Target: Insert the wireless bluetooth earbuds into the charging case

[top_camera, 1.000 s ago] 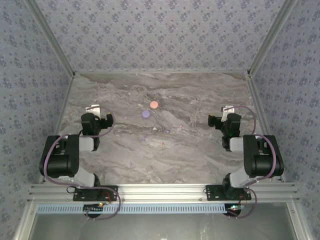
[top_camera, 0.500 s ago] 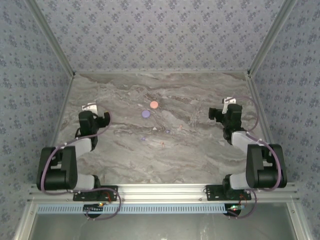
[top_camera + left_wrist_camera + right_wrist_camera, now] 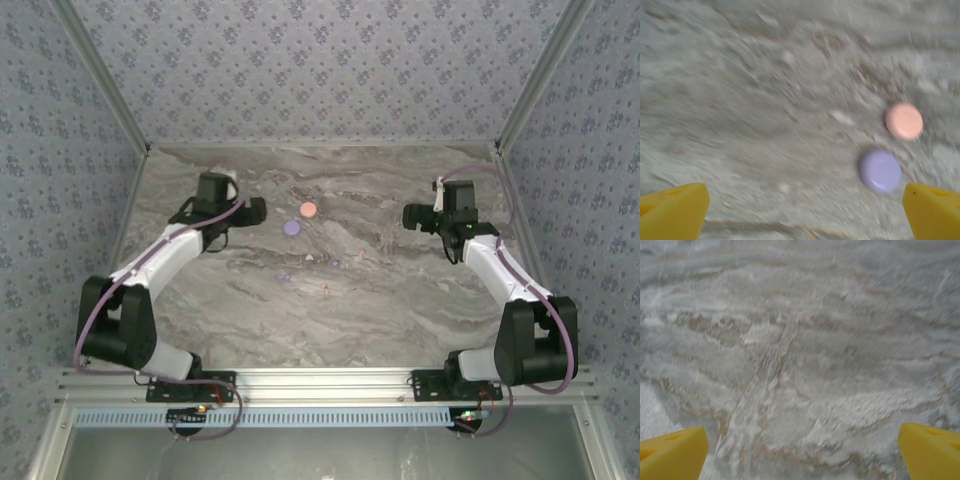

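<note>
Four tiny earbuds (image 3: 336, 263) lie loose in the middle of the desk (image 3: 400, 320), two lilac and two pink, none yet housed. Beyond them the purple disc (image 3: 291, 228) and pink disc (image 3: 308, 209), likely the cases, sit close together. Flanking these, the left fingers (image 3: 675, 207) and right fingers (image 3: 672, 450) stand wide apart and empty, probably poised to pick.

The earbuds (image 3: 335, 263) near the table's (image 3: 400, 310) middle are specks, too small to tell their shape. In the blurred wrist views, the bottom corners crop the left end effector (image 3: 805, 216) and the right end effector (image 3: 802, 456).
</note>
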